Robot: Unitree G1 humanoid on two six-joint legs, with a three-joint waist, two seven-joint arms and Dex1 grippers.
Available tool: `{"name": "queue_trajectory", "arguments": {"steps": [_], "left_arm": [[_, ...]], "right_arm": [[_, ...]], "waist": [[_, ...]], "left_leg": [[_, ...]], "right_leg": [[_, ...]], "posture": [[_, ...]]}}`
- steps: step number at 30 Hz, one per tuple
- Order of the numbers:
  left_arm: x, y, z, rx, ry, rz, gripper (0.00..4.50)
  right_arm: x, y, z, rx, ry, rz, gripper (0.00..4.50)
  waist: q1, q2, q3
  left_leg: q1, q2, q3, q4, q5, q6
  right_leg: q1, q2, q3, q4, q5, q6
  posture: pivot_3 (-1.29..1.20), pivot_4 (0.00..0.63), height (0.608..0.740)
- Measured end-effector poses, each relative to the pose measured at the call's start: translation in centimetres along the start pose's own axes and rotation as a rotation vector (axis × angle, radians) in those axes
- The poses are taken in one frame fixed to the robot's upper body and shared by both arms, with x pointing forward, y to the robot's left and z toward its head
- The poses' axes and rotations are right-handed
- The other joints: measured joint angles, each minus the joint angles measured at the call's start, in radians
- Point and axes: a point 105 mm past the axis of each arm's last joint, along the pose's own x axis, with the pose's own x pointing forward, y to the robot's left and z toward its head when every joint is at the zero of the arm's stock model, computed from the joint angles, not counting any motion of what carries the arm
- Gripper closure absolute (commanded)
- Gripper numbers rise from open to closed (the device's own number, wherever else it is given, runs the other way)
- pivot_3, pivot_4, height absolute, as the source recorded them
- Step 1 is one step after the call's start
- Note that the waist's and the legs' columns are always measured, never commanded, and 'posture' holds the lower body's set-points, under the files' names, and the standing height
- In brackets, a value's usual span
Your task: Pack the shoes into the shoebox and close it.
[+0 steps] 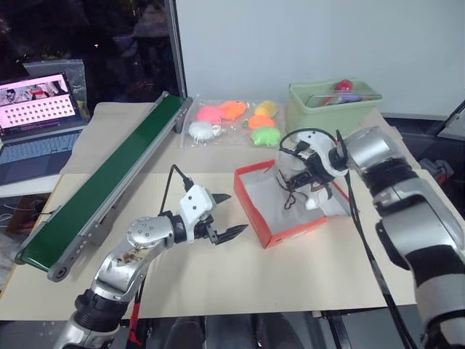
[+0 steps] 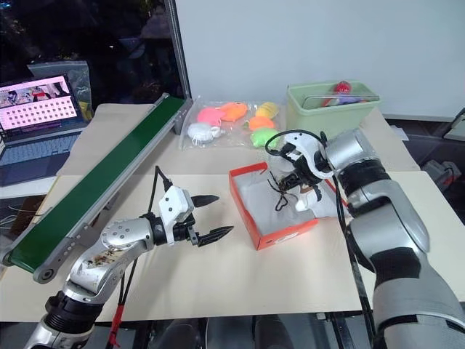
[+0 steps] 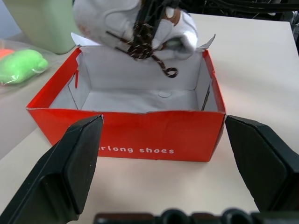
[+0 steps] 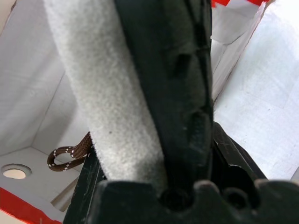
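A white shoe (image 3: 135, 23) with dark laces (image 3: 149, 51) was gripped in the right tool (image 2: 299, 182) and held over the open shoebox (image 1: 290, 229), toe tilted down, evidently so that it could be lowered into the white-lined interior. The shoebox stood on the counter (image 1: 240, 276), its lid flap folded back. The left tool (image 1: 225, 214) was held just beside the box's near wall with its jaws spread wide and empty, probably to steady the box.

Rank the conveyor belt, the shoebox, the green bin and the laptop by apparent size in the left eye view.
1. conveyor belt
2. shoebox
3. green bin and laptop: these look alike; the laptop is cut by the frame edge and both sit farther back, so no ranking.
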Motion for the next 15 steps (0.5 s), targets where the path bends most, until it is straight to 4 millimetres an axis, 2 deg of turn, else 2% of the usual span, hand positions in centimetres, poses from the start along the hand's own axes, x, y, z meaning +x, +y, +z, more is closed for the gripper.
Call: {"name": "queue_trajectory", "arguments": {"steps": [7,11,15], "left_arm": [[-0.1,-0.1,-0.1,-0.003,0.002,0.001,0.09],[0.1,-0.1,-0.1,-0.005,-0.004,0.004,0.09],[0.3,-0.2,0.0,-0.005,-0.007,0.001,0.09]], "right_arm": [[-0.7,0.1,0.2,0.092,0.011,0.038,2.58],[-0.8,0.9,0.6,0.180,0.011,0.086,2.58],[-1.2,1.8,1.5,0.232,-0.003,0.144,2.58]], "waist": [[0.001,0.001,0.001],[0.002,0.003,0.002],[0.003,0.009,0.005]], "left_leg": [[-0.004,0.000,0.000,-0.001,0.000,0.000],[-0.018,-0.001,0.000,0.000,0.000,0.000],[-0.019,-0.001,0.000,0.000,0.000,0.000]], "right_leg": [[-0.004,0.000,0.000,0.001,0.000,-0.001],[-0.021,-0.001,0.001,0.006,0.000,-0.001],[-0.022,-0.001,0.001,0.005,0.000,-0.001]], "posture": [[0.00,0.150,0.729],[0.00,0.150,0.729],[0.00,0.150,0.729]]}}
